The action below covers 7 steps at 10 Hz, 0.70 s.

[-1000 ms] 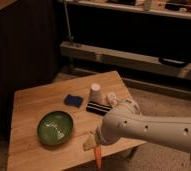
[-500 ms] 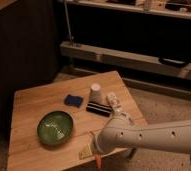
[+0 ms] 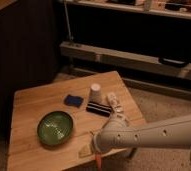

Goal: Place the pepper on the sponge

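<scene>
End effector (image 3: 94, 151) and most of pepper (image 3: 98, 160) behind arm (image 3: 154, 135), at table (image 3: 34, 102) front edge.

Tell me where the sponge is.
The sponge lies on the table in the camera view, left of the upturned cup, beyond the green bowl; the gripper is at the near edge.

Grn bowl (image 3: 55, 128), upturned cup (image 3: 95, 92), striped obj (image 3: 98, 108) on wood table (image 3: 34, 102)

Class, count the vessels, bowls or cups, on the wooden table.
2. A green bowl sits front left; a pale upturned cup stands toward the back, near the blue sponge. The gripper, at the front edge by the pepper, and its arm may hide others.
</scene>
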Each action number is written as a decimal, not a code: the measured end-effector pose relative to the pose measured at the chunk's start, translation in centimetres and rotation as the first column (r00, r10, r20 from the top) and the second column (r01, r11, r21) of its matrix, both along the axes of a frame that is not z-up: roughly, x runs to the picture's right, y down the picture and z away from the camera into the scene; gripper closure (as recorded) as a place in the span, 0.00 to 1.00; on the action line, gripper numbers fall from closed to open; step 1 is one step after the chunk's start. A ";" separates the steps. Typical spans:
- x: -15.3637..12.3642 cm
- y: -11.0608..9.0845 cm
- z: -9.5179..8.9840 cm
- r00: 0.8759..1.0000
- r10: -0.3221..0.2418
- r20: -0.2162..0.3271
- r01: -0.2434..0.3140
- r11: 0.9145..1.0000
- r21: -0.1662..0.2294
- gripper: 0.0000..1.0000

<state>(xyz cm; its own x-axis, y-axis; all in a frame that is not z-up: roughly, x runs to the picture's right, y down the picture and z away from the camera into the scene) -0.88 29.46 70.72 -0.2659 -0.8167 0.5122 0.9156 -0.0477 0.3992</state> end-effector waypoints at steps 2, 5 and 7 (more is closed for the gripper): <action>0.3 -0.8 1.2 1.000 -0.002 -0.007 0.002 1.000 0.003 0.20; 0.1 -1.9 2.8 1.000 -0.010 -0.001 0.010 1.000 -0.004 0.20; -0.3 -2.4 3.4 1.000 -0.021 0.000 0.021 1.000 -0.002 0.20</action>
<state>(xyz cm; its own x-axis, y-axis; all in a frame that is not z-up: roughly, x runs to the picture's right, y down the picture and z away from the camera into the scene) -1.13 27.01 74.08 -0.2834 -0.8097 0.5139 0.9143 -0.0664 0.3995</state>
